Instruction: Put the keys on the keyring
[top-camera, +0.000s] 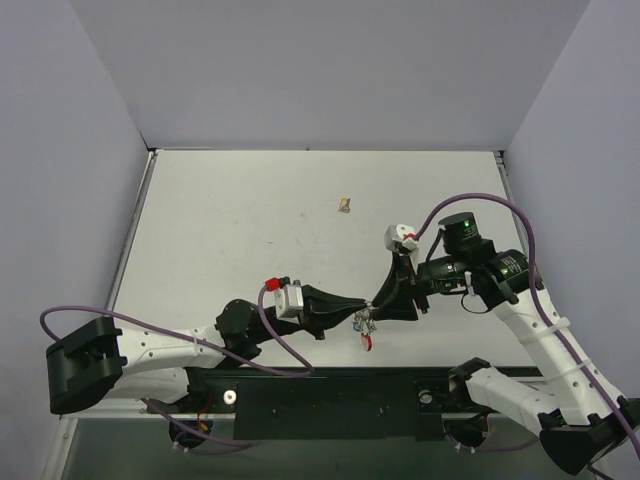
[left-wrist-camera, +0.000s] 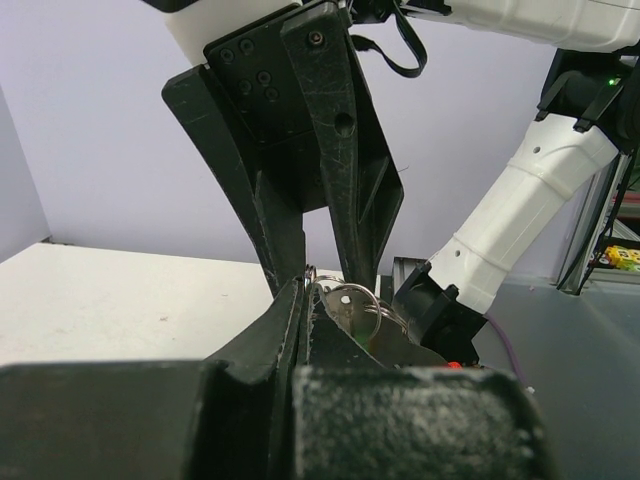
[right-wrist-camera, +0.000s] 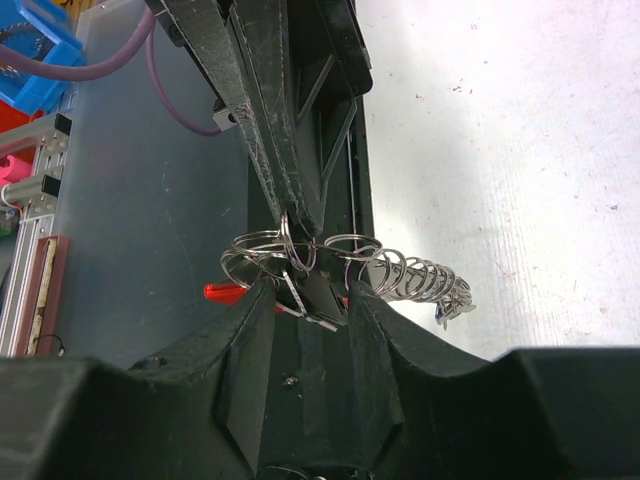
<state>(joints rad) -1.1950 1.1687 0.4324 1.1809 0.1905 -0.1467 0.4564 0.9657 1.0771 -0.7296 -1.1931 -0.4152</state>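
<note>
The keys (right-wrist-camera: 308, 300) look light, stiff and slippery, best pinched on their flat faces. The left hand (right-wrist-camera: 294, 222) is clamped on the keyring (right-wrist-camera: 258, 255). The right hand (top-camera: 378, 306) stands part-open around the keys, grip unclear.

The top camera looks down over the whole table (top-camera: 250, 220); both wrist cameras, close in, share the keys (right-wrist-camera: 300, 265) mid-frame.
</note>
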